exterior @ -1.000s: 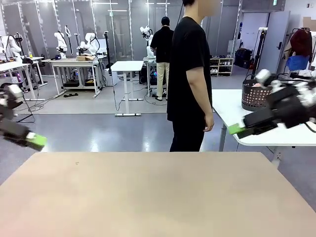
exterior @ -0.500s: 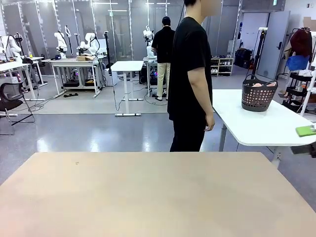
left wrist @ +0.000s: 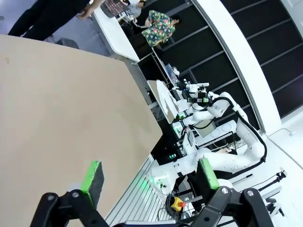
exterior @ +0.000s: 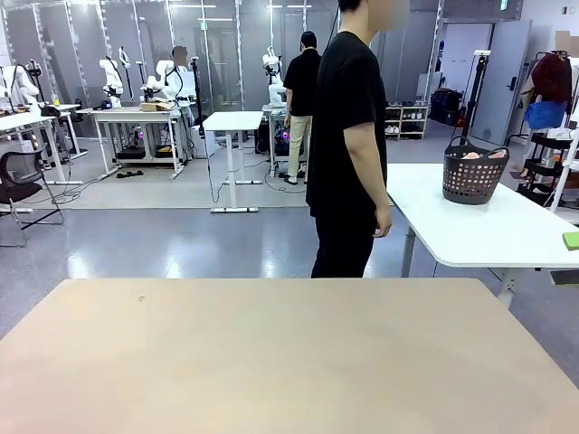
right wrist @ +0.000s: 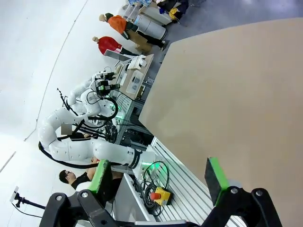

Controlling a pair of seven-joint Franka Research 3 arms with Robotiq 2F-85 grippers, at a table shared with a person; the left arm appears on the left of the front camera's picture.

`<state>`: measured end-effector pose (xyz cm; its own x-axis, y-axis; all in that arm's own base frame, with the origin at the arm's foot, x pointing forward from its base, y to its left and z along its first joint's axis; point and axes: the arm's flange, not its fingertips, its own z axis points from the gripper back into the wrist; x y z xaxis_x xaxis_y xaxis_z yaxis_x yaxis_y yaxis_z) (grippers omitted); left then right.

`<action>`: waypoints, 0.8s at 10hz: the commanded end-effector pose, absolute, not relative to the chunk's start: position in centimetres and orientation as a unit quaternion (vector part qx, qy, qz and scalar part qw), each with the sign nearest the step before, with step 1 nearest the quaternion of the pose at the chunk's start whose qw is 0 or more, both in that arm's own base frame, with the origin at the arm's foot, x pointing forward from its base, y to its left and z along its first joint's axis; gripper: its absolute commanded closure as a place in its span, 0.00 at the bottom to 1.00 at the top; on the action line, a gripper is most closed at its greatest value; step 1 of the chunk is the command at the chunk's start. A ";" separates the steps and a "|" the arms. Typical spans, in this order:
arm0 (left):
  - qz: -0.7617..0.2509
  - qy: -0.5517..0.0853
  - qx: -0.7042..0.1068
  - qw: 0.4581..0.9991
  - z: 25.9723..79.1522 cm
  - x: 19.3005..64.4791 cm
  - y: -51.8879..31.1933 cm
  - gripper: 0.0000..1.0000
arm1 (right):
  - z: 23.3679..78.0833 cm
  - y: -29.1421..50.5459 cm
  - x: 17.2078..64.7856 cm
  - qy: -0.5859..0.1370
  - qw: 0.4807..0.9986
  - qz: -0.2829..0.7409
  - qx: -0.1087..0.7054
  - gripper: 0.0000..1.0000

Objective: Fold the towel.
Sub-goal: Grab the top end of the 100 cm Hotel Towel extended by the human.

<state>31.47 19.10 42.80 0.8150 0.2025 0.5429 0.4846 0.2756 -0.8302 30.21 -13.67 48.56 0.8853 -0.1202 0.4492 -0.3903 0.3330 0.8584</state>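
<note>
Green-padded left end effector (left wrist: 150, 176): in its wrist view we note the fingers spread wide with nothing between them. One pad hangs over the tan desk (left wrist: 57, 104), the other beyond the desk's edge.

Front view, left to centre: the same tan desk (exterior: 271, 362) spans the foreground, matte and pale. At its far side a person (exterior: 348, 136) in black stands side-on, with one hand (exterior: 383, 221) hanging loose at the hip.

Right of the person: a white desk (exterior: 488, 231), apart from the tan one. On it stands a dark openwork basket (exterior: 472, 181), upright, with its handle raised.

The towel (exterior: 476, 155) sits inside that basket. We see it as a bunched salmon-pink mass just at the rim, with pink also showing through the holes in the wall. No pattern is visible. The weave is too small for us to make out, and we cannot tell any fold or edge.

Far right: one green pad (exterior: 571, 240) shows at the picture's edge, in front of the white desk. In the right wrist view, the right end effector (right wrist: 158, 176) is spread equally wide and holds nothing, with the tan desk lying beyond it.
</note>
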 end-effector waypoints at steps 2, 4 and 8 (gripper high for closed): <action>-0.099 -0.286 -0.593 0.746 42.7 31.1 19.3 0.00 | 48.5 -14.1 30.1 -0.225 0.783 0.083 0.574 0.00; -0.099 -0.286 -0.593 0.746 42.7 31.1 19.3 0.00 | 48.5 -14.1 30.1 -0.225 0.783 0.083 0.574 0.00; -0.099 -0.286 -0.593 0.746 42.7 31.1 19.3 0.00 | 48.5 -14.1 30.1 -0.225 0.783 0.083 0.574 0.00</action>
<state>31.29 19.21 42.80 0.8184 0.2038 0.5373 0.4747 0.2873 -0.8319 29.88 -14.07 48.30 0.8945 -0.1266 0.4289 -0.3667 0.3410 0.8656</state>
